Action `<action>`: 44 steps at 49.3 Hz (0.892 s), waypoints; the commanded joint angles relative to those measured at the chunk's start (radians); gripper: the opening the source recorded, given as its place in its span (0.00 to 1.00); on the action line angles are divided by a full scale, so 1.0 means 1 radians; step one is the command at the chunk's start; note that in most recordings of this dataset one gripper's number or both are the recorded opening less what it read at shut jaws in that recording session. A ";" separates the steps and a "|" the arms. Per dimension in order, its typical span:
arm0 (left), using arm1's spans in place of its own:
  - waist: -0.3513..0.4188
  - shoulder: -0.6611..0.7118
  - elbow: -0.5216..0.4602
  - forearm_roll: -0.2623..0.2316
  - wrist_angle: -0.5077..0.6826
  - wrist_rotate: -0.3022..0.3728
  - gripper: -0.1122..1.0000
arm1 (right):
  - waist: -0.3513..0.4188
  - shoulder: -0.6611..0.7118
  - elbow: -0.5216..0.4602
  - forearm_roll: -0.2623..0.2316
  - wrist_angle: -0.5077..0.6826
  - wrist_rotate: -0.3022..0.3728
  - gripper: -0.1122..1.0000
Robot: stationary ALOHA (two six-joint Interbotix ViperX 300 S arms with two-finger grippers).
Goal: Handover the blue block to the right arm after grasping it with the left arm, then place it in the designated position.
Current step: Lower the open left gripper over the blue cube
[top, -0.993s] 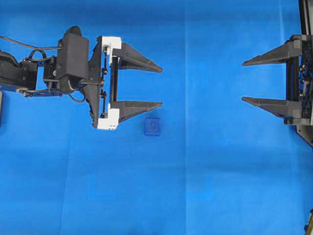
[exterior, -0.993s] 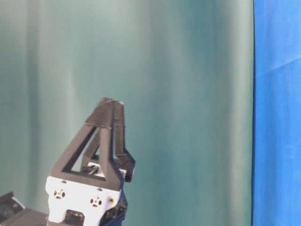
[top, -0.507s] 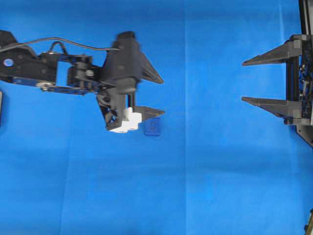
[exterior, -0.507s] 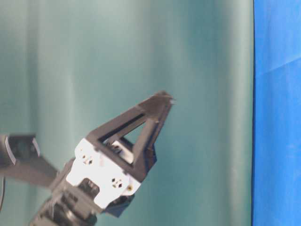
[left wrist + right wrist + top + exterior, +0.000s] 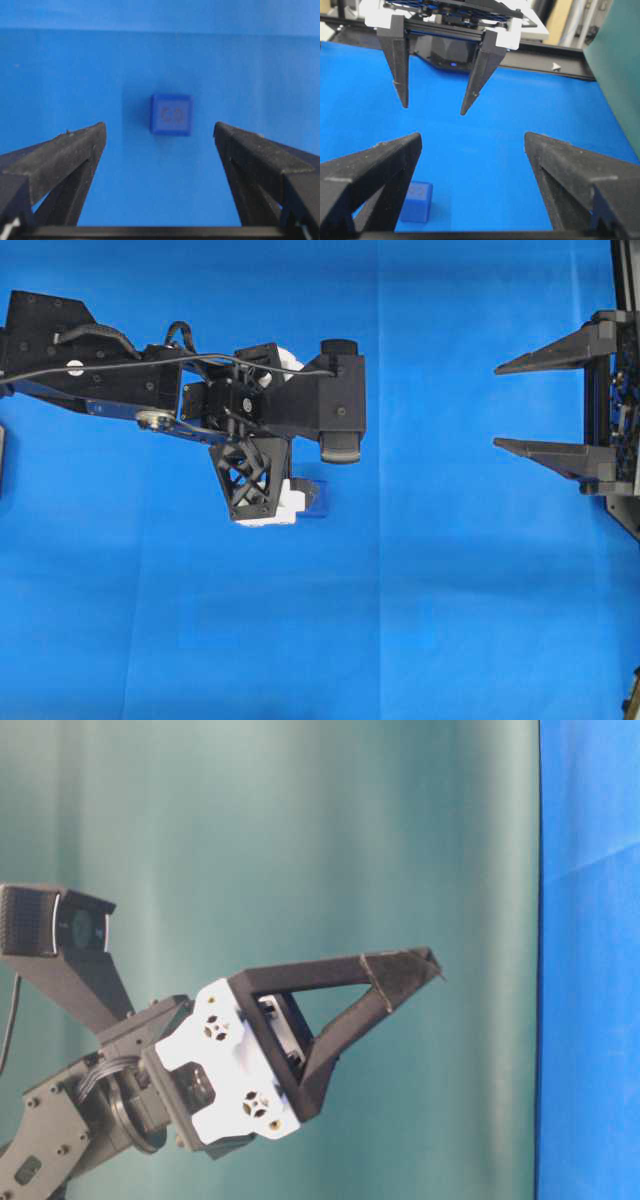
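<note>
Both claws are standing wide open and holding nothing. Left claw (image 5: 160, 132) is pointing down at the blue block (image 5: 171, 114), and its two black fingers (image 5: 65, 150) are sitting one on each side of the block in its own camera, not touching it. That block is lying flat on the blue table (image 5: 300, 640), with a faint mark on its top face. From overhead, only a corner of the blue block (image 5: 316, 497) is peeking out from under the left claw (image 5: 262, 480), just beside a white bracket (image 5: 285, 502).

Across the table, well apart, the right claw (image 5: 500, 405) is waiting at the far edge with its fingers pointing toward the middle. In its own camera the blue block (image 5: 416, 201) is showing low down near one of its fingers (image 5: 375, 175), and the left claw (image 5: 434, 107) is hanging above the table across from it.

I think the first step is happening: lining up for the grab. Nothing is picked up yet. Next, the left claw probably needs to drop down around the block, squeeze it, then lift it toward the other claw.
</note>
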 commanded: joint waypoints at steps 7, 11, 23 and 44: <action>-0.003 -0.014 -0.031 0.003 0.000 0.000 0.91 | -0.003 0.008 -0.028 0.003 0.005 0.002 0.97; -0.003 -0.014 -0.032 0.003 0.000 0.000 0.91 | -0.003 0.008 -0.029 0.003 0.005 0.002 0.97; -0.003 -0.014 -0.032 0.005 0.002 -0.002 0.91 | -0.003 0.008 -0.029 0.005 0.005 0.002 0.97; -0.003 -0.014 -0.029 0.003 0.002 0.000 0.91 | -0.003 0.008 -0.029 0.003 0.005 0.002 0.97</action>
